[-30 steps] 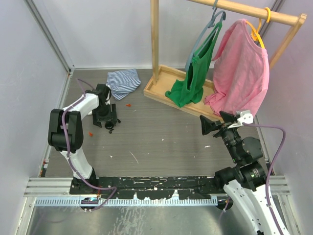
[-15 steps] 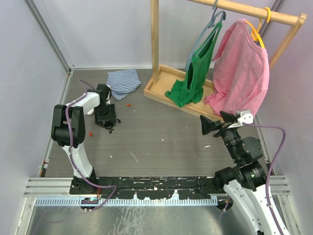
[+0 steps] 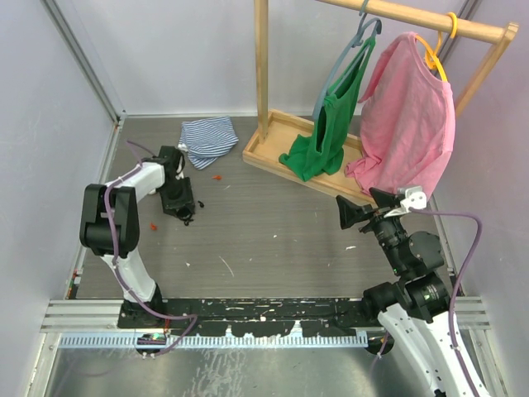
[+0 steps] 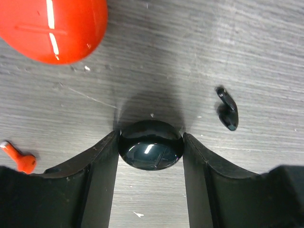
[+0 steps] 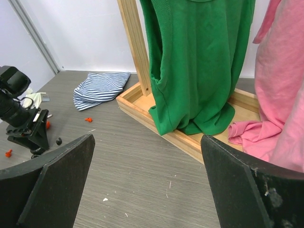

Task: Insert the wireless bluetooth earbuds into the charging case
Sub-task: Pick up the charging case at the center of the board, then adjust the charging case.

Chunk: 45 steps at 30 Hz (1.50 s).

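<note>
Clamping: L gripper (image 4: 150, 137) squeezes round black case (image 4: 151, 148) from both sides (black earbud (image 4: 228, 108) lies near); R gripper (image 5: 147, 138) spread wide, empty

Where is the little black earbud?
In the left wrist view, the black earbud lies on the table, right of the black case that the left hand grips.

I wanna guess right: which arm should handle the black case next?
The left arm: its jaws hug both sides of the black case, with the black earbud lying beside it. The right arm hangs far off, jaws open.
</note>
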Tool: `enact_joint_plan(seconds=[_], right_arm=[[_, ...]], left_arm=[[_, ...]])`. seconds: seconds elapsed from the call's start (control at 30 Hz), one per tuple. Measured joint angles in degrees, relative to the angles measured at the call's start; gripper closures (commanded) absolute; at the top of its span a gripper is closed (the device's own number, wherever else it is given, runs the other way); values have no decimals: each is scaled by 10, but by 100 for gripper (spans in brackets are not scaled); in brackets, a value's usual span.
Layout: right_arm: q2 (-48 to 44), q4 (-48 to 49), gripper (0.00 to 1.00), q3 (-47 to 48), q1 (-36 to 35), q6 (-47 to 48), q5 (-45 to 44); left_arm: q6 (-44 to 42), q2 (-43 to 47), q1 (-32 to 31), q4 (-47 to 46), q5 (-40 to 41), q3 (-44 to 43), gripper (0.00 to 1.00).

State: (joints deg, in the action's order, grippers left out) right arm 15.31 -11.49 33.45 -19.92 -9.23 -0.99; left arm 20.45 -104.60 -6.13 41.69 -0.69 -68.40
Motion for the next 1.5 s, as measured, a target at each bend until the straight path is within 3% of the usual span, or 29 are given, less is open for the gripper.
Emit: enact_joint_plan(seconds=[0.33, 0.57, 0.97, 1.27, 1.5], right_arm=[[78, 0, 0, 11, 0, -4, 58], [142, 42, 0, 18, 0, -24, 160], [254, 322, 0, -108, -26, -124, 257], [390, 542, 1, -124, -151, -103, 231], [511, 661, 3, -123, -238, -57, 181]], left_arm=[[67, 98, 0, -50, -70, 65, 54], [141, 194, -2, -109, -134, 123, 53], [326, 350, -47, -266, -166, 260, 54], [473, 421, -95, -367, -114, 357, 54], [552, 467, -143, -406, -65, 379, 53]])
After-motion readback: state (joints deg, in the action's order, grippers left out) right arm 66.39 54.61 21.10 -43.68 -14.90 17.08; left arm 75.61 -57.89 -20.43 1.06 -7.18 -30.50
